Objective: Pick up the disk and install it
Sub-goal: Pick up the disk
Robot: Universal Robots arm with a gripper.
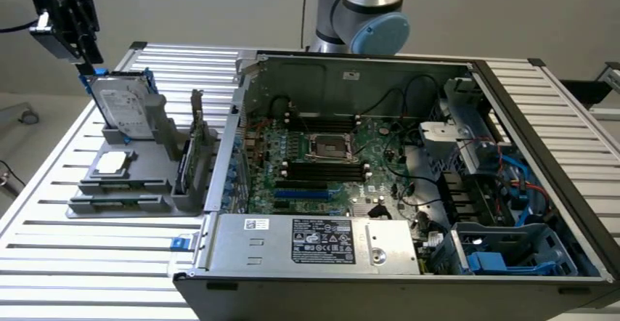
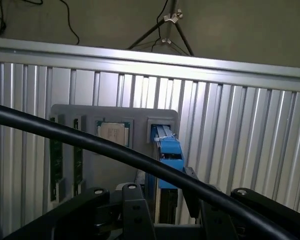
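- the claw (image 1: 89, 58) hangs at about 10 o'clock in the exterior view, high over the slatted metal table (image 1: 87, 245).
- its two black fingers (image 2: 135, 212) stand spread, with nothing pinched between them.
- the disk (image 1: 126, 107) stands upright on its edge in a slot of the grey holder (image 1: 126, 206), at about 9 o'clock in the exterior view, with its white label towards the camera.
- from the claw, the disk lies at roughly 5 o'clock, just under the fingertips; i cannot tell whether the tips touch it.
- in the wrist view, the disk's blue frame (image 2: 169, 150) runs into the gap between the fingers, one finger on either side.
- a small square chip (image 1: 109, 163) lies flat on the holder at 6 o'clock of the disk.
- a thin circuit card (image 1: 197, 143) stands on edge at 3 o'clock of the disk, between it and the open computer case (image 1: 368, 81).
- the case rests on the table at 3 o'clock of the holder, its motherboard (image 1: 320, 154) exposed.
- a thick black cable (image 2: 90, 142) crosses the wrist view in front of the holder.
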